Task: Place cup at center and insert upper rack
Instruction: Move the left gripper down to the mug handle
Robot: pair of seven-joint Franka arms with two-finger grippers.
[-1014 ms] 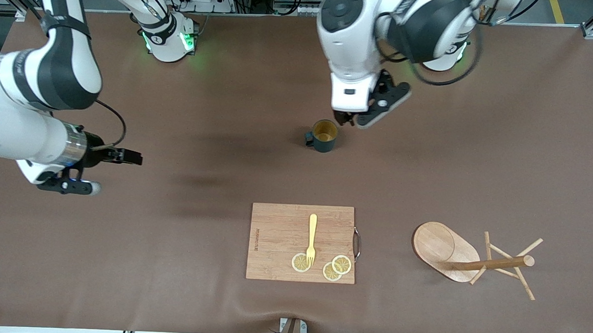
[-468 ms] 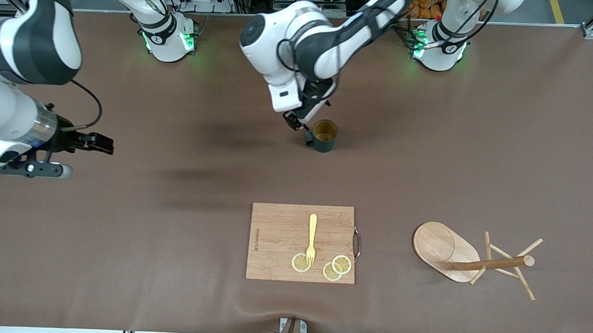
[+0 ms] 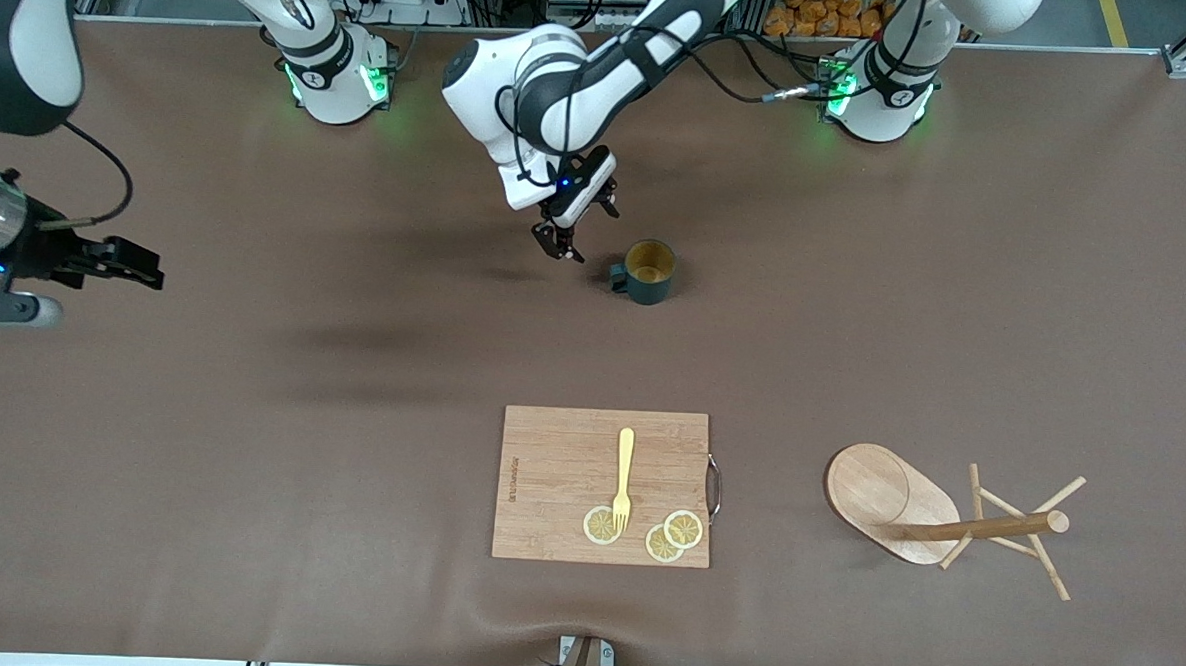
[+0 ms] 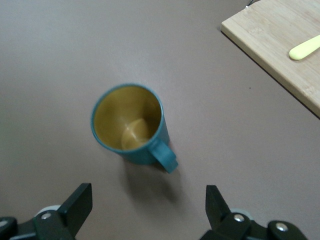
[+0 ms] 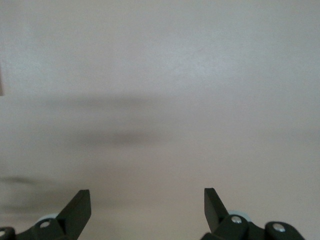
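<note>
Hanging well above the brown table mat [image 3: 246,478], the left gripper [image 3: 560,243] has its black fingers [image 4: 75,202] spread wide with nothing between them, and it sits close beside the cup [image 3: 646,271] on the handle's side without touching it. Its arm reaches in from the base at the left arm's end of the table's top edge, a glossy white shell with black joints. That cup is a small dark teal mug, standing upright near the middle of the table; its loop handle [image 4: 165,156] points toward the gripper, and its mustard-yellow inside is bare and smooth. Nearer to the front camera lies a rectangular wooden cutting board [image 3: 558,452] with a metal handle on one short edge; on it rest a pale yellow fork [image 3: 624,475] and three round lemon slices [image 3: 684,528], the fork's tines over one slice. Toward the left arm's end of the table, beside the board, the upper rack [image 3: 945,519] lies tipped on its side: a light wooden mug tree with an oval flat base, a round pole and thin angled pegs. Over the right arm's end of the table the right gripper [image 3: 145,271] moves through the air, its black fingers [image 5: 75,207] wide apart and empty above plain mat.
</note>
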